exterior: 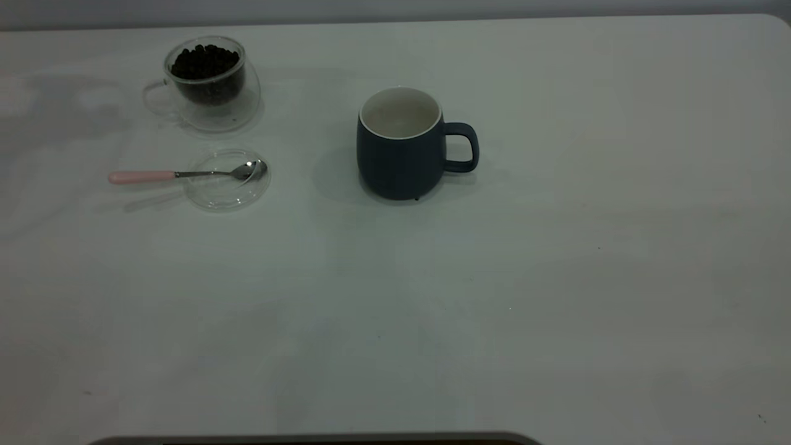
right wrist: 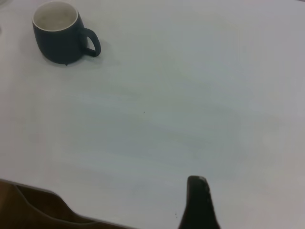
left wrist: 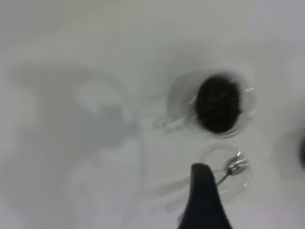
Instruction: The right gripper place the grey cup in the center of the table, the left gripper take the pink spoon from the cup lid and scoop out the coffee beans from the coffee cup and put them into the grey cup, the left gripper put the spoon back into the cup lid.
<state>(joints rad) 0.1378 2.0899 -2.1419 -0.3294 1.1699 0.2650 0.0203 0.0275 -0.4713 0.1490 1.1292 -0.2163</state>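
Starting at the far left of the white counter [exterior: 556,278], the coffee cup [exterior: 213,83] sits near the back edge, clear glass with its loop handle sticking out to the left, and the coffee beans [exterior: 205,62] fill it in a dark heap pretty much up to the rim. Just in front of it, close but not touching, is the cup lid [exterior: 227,179], lying flat. The pink spoon [exterior: 185,175] rests across the lid, metal bowl inside on the right part of the glass, pale pink handle poking out over the left rim above the counter. Moving right, well apart from those three, the grey cup [exterior: 401,145] stands upright around the middle of the counter, a bit toward the back, handle pointing right, white inside looking empty as far as I can see. The left claw [left wrist: 204,200] only turns up in its own wrist view, as one dark finger up above the lid and spoon, holding nothing I can see, and honestly I can't tell if it's spread or pressed together. Same deal with the right claw [right wrist: 198,205]: just one dark finger in its wrist view, over bare counter well away from the grey cup, and its state can't be made out either.
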